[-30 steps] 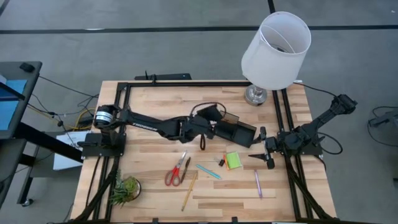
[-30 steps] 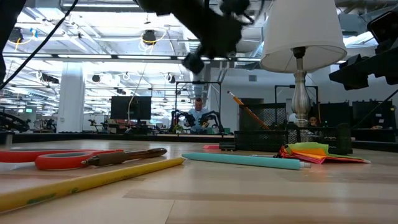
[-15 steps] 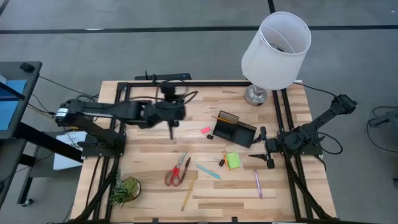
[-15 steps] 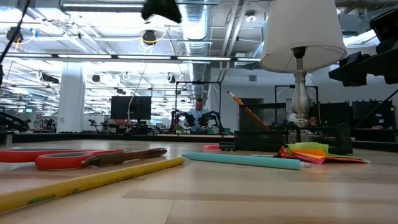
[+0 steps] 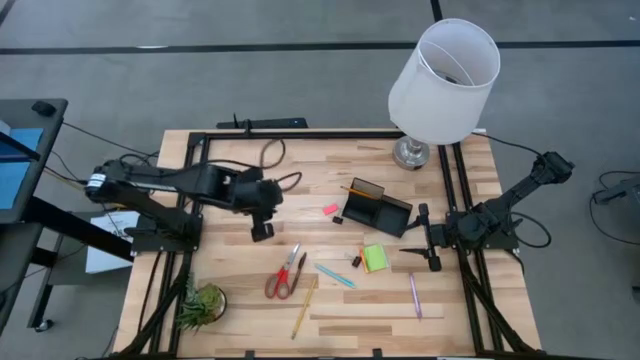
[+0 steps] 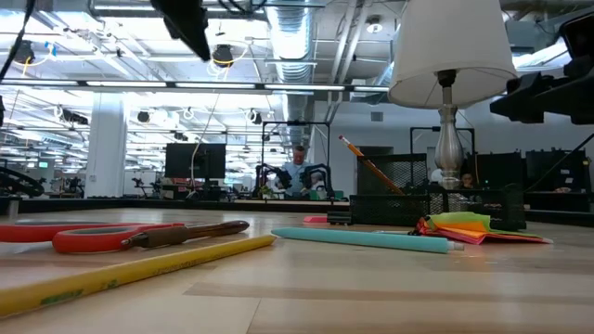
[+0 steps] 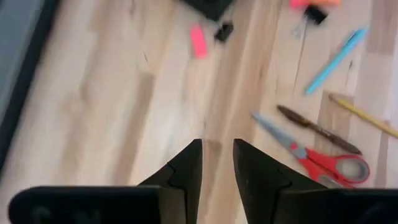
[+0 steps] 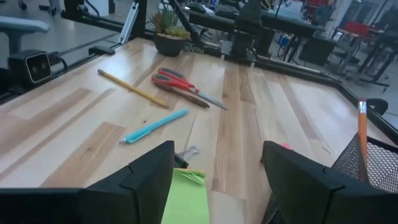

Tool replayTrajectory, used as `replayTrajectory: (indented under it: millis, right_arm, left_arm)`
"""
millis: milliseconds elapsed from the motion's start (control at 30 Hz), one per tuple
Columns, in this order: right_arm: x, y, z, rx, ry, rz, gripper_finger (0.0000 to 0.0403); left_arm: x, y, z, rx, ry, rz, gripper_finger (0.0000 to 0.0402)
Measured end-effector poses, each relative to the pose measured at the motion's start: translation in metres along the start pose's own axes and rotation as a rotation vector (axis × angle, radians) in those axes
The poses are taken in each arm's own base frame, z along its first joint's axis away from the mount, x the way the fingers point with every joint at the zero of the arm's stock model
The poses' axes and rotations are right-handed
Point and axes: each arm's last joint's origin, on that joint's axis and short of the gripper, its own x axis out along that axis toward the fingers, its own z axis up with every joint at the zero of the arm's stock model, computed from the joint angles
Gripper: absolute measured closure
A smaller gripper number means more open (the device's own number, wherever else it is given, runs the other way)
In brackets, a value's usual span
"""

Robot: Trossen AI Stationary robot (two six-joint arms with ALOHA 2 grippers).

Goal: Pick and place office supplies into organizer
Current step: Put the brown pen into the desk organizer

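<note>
The black organizer stands at mid-table with an orange pencil leaning in its taller back section. A pink eraser lies to its left. Red-handled scissors, a teal pen, a lime sticky-note pad, a yellow pencil and a purple pen lie flat on the wood nearer the front. My left gripper hangs above bare table left of the eraser, open by a narrow gap, with nothing between its fingers. My right gripper waits wide open by the pad, holding nothing.
A white-shaded lamp stands at the far right corner, a small plant at the near left. A black binder clip lies beside the pad, and a dark brown pen beside the scissors. Black rails frame the table.
My left gripper has drawn back from the organizer toward the table's left edge and rolled about its own axis; it now points steeply down at bare wood. The orange pencil stays leaning in the organizer. The right arm has kept its place.
</note>
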Motion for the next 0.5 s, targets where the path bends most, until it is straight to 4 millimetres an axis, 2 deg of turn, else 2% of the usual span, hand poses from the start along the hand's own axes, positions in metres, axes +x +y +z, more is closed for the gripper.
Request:
replayTrajectory:
  millis: [167,400,500]
  right_arm:
    - [0.000,0.000,0.003,-0.004,-0.030,-0.005,0.0163]
    - [-0.001,-0.002,0.012,-0.024,-0.115,-0.019,0.0163]
    - [-0.001,-0.002,0.014,-0.001,-0.135,-0.021,0.0163]
  left_arm:
    - [0.026,-0.016,0.001,-0.010,0.112,-0.034,0.0319]
    - [0.060,-0.046,-0.003,0.161,0.248,-0.094,0.0319]
    - [0.067,-0.054,-0.007,0.236,0.288,-0.095,0.0319]
